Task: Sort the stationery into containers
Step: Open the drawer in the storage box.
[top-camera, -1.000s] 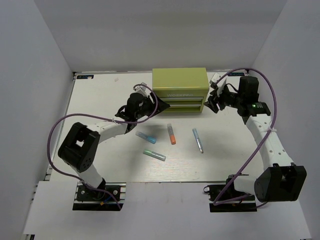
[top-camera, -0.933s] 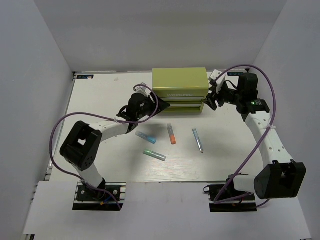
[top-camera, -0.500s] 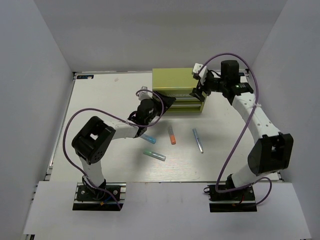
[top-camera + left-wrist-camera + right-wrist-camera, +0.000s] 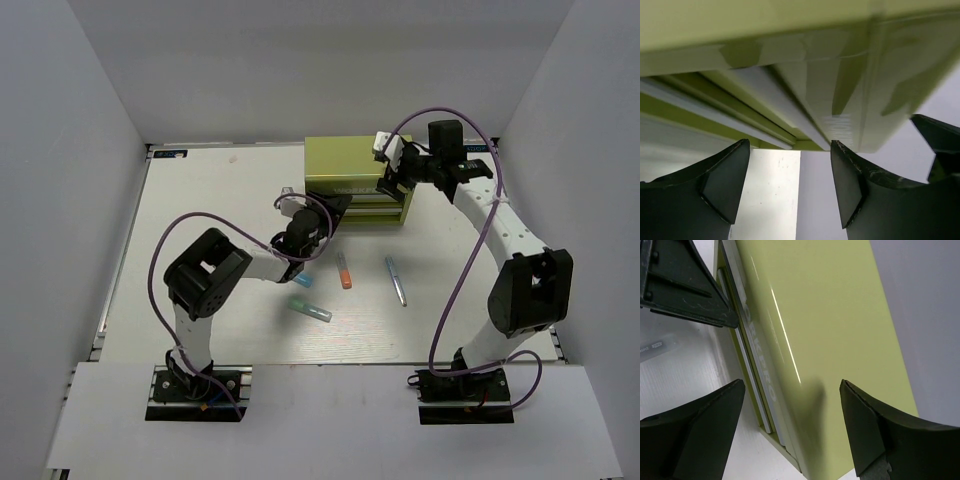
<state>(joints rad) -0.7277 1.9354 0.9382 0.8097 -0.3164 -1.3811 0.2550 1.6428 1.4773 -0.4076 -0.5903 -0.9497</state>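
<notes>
The yellow-green toolbox (image 4: 358, 165) stands at the back of the table with both front drawers shut. My left gripper (image 4: 335, 206) is open and empty at the left end of the drawers. In the left wrist view the drawer handles (image 4: 765, 107) lie just beyond its fingertips (image 4: 725, 185). My right gripper (image 4: 390, 181) is open and empty over the toolbox's right front top edge (image 4: 805, 365). On the table lie the blue-ended stick (image 4: 299, 278), partly under the left arm, the orange-ended stick (image 4: 343, 269), the grey-blue pen (image 4: 396, 281) and the green-ended stick (image 4: 309, 311).
The white tabletop (image 4: 200, 220) is walled by grey panels at the left, back and right. Purple cables loop over both arms. In the right wrist view the left gripper's dark fingers (image 4: 685, 290) show in front of the drawers.
The right arm swung left from beside the toolbox's right end to over its top front edge. The left gripper moved right, closer to the drawers. The pens have not moved.
</notes>
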